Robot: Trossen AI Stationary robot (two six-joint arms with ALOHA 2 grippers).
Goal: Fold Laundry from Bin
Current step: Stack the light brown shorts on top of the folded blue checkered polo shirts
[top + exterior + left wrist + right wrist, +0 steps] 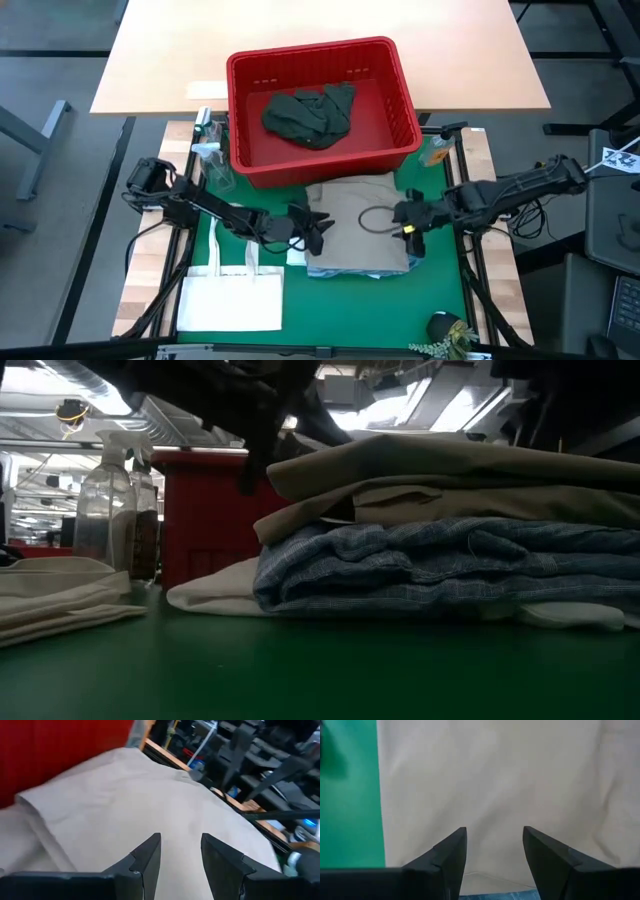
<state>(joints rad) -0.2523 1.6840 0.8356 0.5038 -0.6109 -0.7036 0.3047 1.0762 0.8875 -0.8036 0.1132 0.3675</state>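
Observation:
The red bin (400, 95) stands at the far side of the green mat, with a dark green garment (310, 115) lying crumpled on its floor. In front of the bin is a folded stack of laundry: a beige piece (358, 235) on top, then blue-and-white striped cloth (440, 565), with white cloth (210, 592) at the bottom. My left gripper (320, 232) (181, 837) hovers open at the stack's left edge. My right gripper (412, 232) (495, 830) hovers open over its right edge. Neither holds anything.
Two clear spray bottles (212, 150) (105, 500) stand left of the bin. A flat white tote bag (232, 300) lies at the near left of the mat. A small dark object (445, 328) sits at the near right corner. A wooden tabletop (320, 25) lies beyond the bin.

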